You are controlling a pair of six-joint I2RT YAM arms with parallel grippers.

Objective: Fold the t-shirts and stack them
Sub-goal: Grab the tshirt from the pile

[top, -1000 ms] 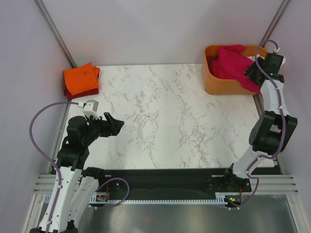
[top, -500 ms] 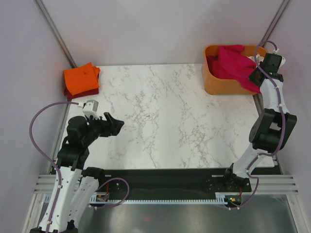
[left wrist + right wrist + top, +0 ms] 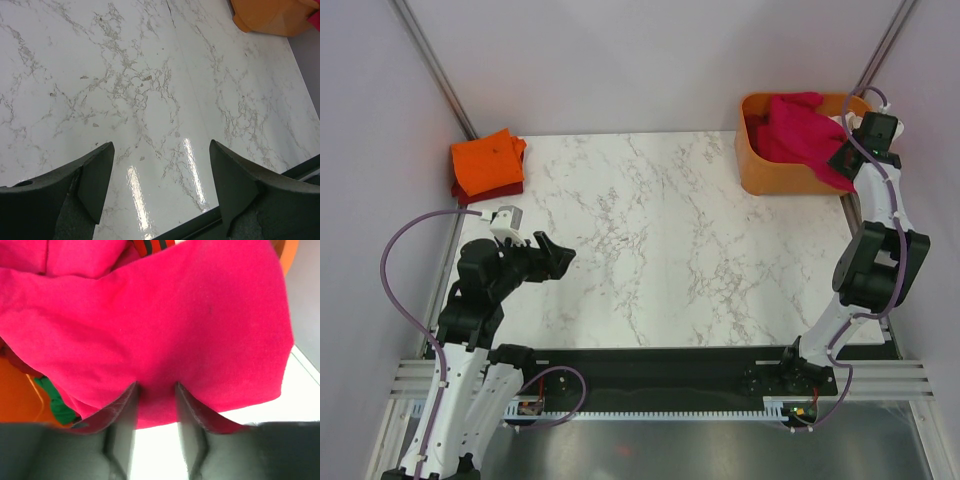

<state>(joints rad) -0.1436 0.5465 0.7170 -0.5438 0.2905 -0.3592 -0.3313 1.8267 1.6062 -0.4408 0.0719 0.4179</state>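
Your left gripper (image 3: 161, 145) hangs with jaws released above the marble table (image 3: 150, 75). Your right gripper (image 3: 155, 387) straddles the crimson-pink t-shirt (image 3: 165, 315) draped over the orange tub (image 3: 770, 175) at 1 o'clock; you cannot tell whether it clamps the cloth.

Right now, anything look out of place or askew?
Crimson-pink t-shirt spills over the right rim of the orange tub instead of lying inside, with the right claw at its hem. Folded orange t-shirt sits skewed on the dark red one.

Several t-shirts (image 3: 488, 160), one tub (image 3: 761, 172), two tools (image 3: 161, 167)
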